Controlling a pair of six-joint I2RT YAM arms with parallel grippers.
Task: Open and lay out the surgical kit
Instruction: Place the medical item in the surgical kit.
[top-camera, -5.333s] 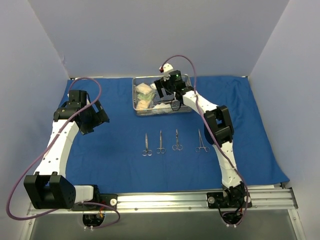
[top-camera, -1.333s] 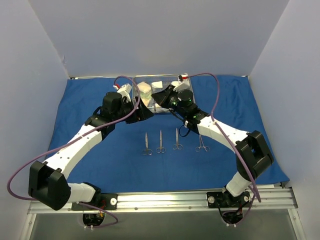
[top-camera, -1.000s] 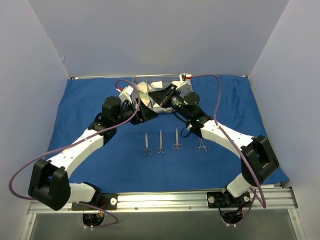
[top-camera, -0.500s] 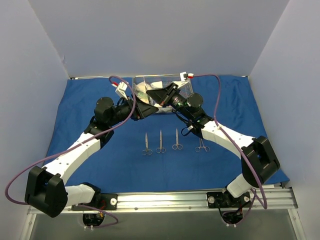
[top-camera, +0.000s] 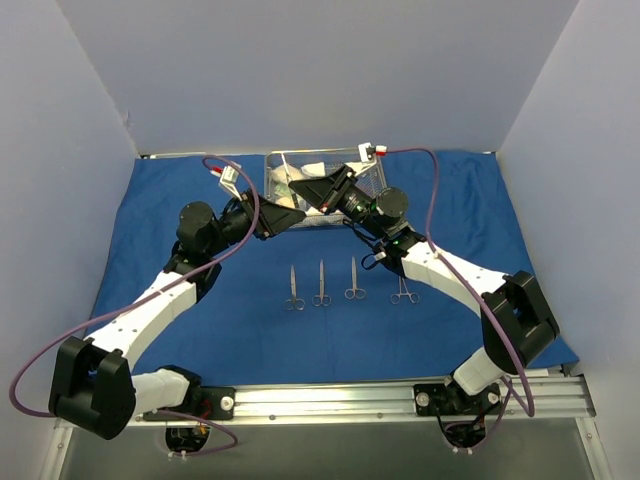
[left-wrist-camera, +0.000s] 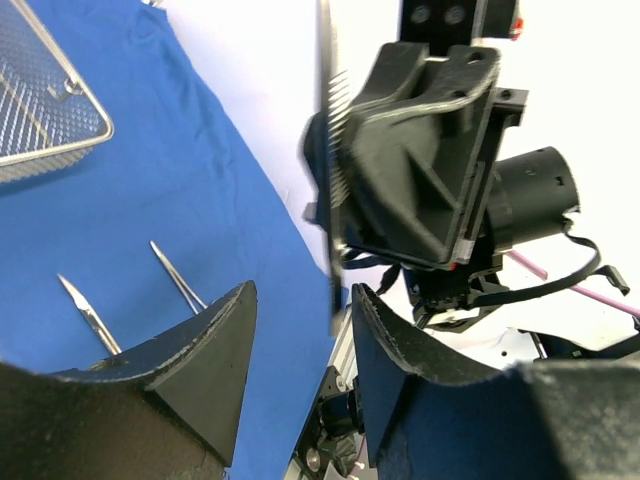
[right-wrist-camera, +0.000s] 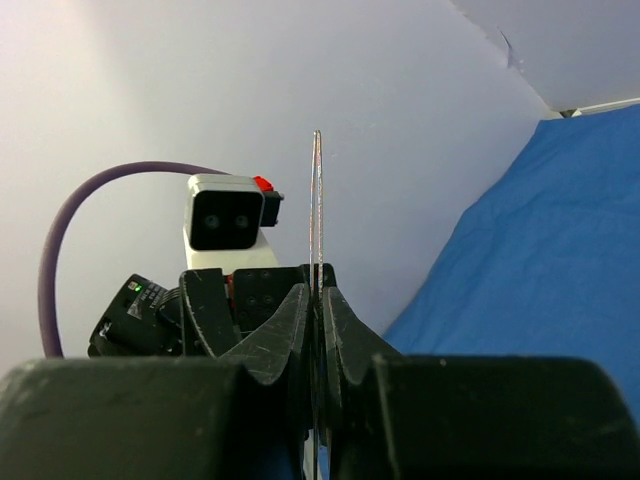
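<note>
All three views show tweezers: right pincer clamps them, left pincer half-open.

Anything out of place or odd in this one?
Nothing spilled or askew: four instruments lie in a neat row on the blue drape, in front of the mesh tray. Only unusual: a thin steel tool held in mid-air by the shut right gripper, the left gripper open around it, likely a handover.
</note>
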